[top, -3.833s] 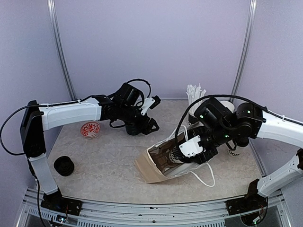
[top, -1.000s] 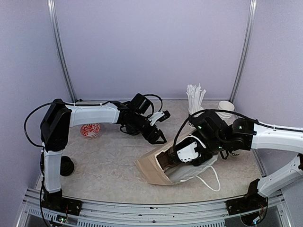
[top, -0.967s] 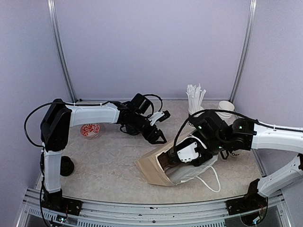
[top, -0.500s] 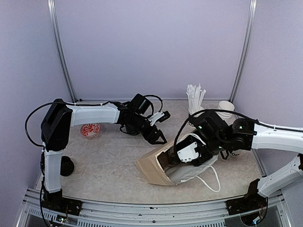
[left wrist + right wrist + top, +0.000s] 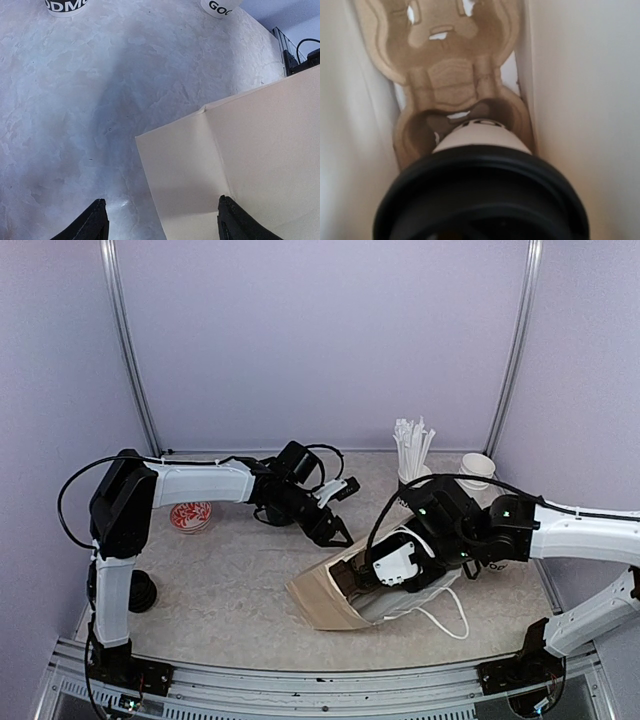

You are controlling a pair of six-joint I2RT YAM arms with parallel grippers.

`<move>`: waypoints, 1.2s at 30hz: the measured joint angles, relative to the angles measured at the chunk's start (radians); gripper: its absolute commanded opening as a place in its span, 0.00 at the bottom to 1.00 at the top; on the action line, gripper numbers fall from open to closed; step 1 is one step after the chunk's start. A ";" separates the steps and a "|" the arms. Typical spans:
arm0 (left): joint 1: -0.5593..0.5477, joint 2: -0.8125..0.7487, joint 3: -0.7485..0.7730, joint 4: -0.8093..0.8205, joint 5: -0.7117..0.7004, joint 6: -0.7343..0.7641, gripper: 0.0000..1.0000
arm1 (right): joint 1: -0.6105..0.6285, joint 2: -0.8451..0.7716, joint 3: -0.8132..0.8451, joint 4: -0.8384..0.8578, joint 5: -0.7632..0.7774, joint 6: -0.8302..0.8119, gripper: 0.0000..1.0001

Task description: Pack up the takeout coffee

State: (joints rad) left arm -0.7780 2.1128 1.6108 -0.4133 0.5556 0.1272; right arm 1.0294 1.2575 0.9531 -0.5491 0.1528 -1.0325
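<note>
A takeout coffee cup [image 5: 480,142], white with a black lid [image 5: 480,195], lies inside the tan paper bag [image 5: 322,605], its base at a cup hole of the brown cardboard carrier [image 5: 452,82]. My right gripper [image 5: 390,558] reaches into the bag's mouth and is shut on that cup; its fingers are hidden behind the lid. My left gripper [image 5: 336,531] is open and empty, low over the bag's upper edge [image 5: 240,160]. Two more white lettered cups [image 5: 62,6] [image 5: 220,6] stand beyond it on the table.
The bag lies on its side, its white cord handles [image 5: 447,618] trailing to the right. A cup of white straws [image 5: 411,452] and a stack of lidless cups [image 5: 478,469] stand at the back right. A red patterned dish [image 5: 190,515] and a black object [image 5: 135,591] are at the left.
My right gripper has pushed the cup deeper into the bag. My left gripper came down to the bag's upper edge and has since held there.
</note>
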 measured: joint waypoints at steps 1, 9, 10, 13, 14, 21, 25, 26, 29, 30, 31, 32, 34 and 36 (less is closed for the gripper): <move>0.000 0.000 0.000 0.002 0.002 -0.001 0.73 | 0.000 0.000 -0.003 0.004 -0.002 -0.001 0.42; 0.005 -0.001 -0.023 0.028 0.016 -0.013 0.73 | -0.003 0.000 -0.021 0.034 -0.017 -0.007 0.43; 0.005 -0.001 -0.023 0.029 0.017 -0.013 0.73 | -0.003 0.000 -0.021 0.034 -0.021 -0.011 0.43; 0.005 -0.002 -0.023 0.031 0.021 -0.013 0.73 | -0.003 0.001 -0.021 0.031 -0.034 -0.022 0.43; 0.005 -0.001 -0.023 0.031 0.021 -0.014 0.73 | -0.003 0.002 -0.021 0.031 -0.035 -0.023 0.42; 0.005 -0.002 -0.023 0.032 0.021 -0.014 0.73 | -0.003 0.004 -0.015 0.023 -0.033 -0.029 0.42; 0.005 -0.002 -0.023 0.032 0.024 -0.014 0.73 | 0.002 0.004 -0.006 -0.003 -0.038 -0.029 0.42; 0.006 -0.004 -0.023 0.032 0.025 -0.014 0.73 | 0.003 0.004 -0.006 -0.016 -0.041 -0.029 0.42; 0.011 -0.009 -0.029 0.033 0.025 -0.014 0.73 | 0.010 0.003 -0.006 -0.036 -0.040 -0.031 0.42; 0.016 -0.011 -0.032 0.032 0.025 -0.014 0.73 | 0.014 0.001 -0.006 -0.038 -0.039 -0.032 0.42; 0.021 -0.013 -0.036 0.032 0.026 -0.014 0.73 | 0.018 -0.002 -0.006 -0.041 -0.037 -0.033 0.42; 0.027 -0.013 -0.038 0.032 0.027 -0.014 0.73 | 0.023 -0.005 -0.007 -0.044 -0.036 -0.034 0.43; 0.045 -0.014 -0.042 0.032 0.028 -0.014 0.73 | 0.032 -0.013 -0.013 -0.045 -0.033 -0.035 0.43; 0.067 -0.014 -0.043 0.032 0.028 -0.014 0.73 | 0.042 -0.027 -0.029 -0.041 -0.026 -0.037 0.44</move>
State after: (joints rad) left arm -0.7113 2.0987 1.5673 -0.3809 0.5838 0.1127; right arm 1.0714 1.2304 0.9241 -0.5900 0.1272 -1.0698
